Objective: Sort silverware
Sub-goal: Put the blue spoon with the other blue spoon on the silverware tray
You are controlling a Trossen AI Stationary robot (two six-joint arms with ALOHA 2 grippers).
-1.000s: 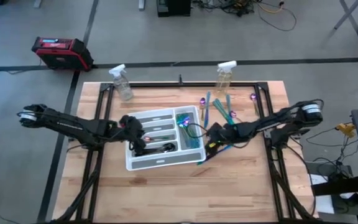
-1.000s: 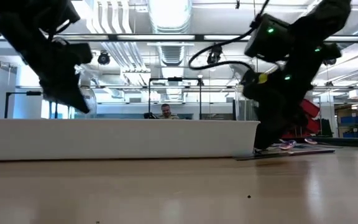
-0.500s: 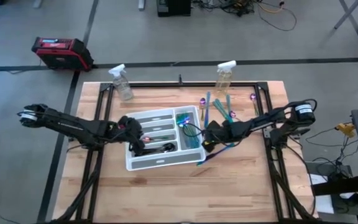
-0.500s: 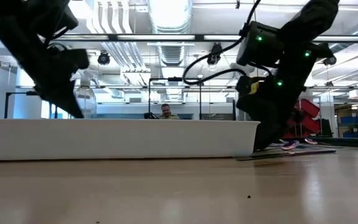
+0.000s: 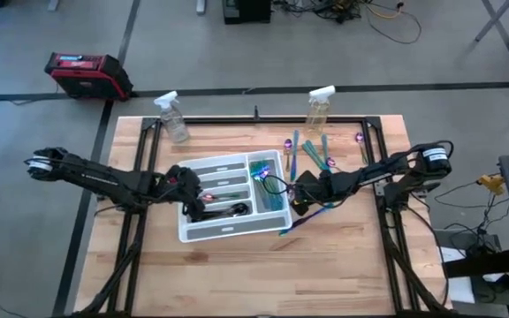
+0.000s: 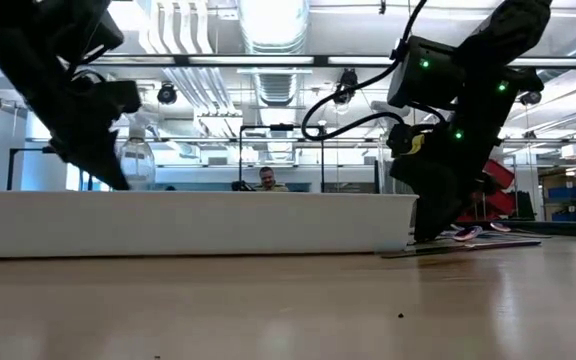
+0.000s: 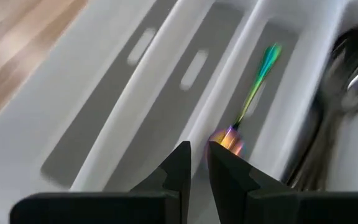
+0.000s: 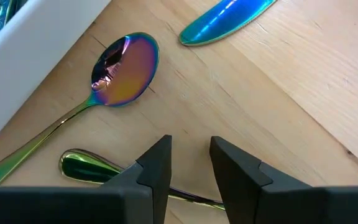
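The white tray (image 5: 228,181) sits mid-table with teal silverware (image 5: 270,193) in its right compartment and dark pieces (image 5: 230,210) near its front. My left gripper (image 7: 199,152) hangs over the tray, its fingers a slit apart. A slim iridescent utensil (image 7: 257,81) lies in a compartment, its magenta end (image 7: 230,138) beside one fingertip. My right gripper (image 8: 189,149) stands open over the wood, just right of the tray. A green-handled utensil (image 8: 86,165) runs under its fingers. A magenta-bowled spoon (image 8: 126,68) and a blue knife (image 8: 225,22) lie beyond. My left gripper points steeply down into the tray. One finger (image 7: 225,168) hides the utensil's near end (image 7: 230,138), so I cannot tell whether the gripper touches it. Nothing shows in the slit between the fingers.
More loose silverware (image 5: 312,155) lies on the table behind the right gripper. Two clear spray bottles (image 5: 173,117) (image 5: 321,108) stand at the far edge. The tray's white wall (image 6: 188,225) spans the left and middle of the low view. A person (image 6: 266,180) sits far behind the table.
My right gripper has tipped a little more steeply downward beside the tray's right wall, staying in about the same place.
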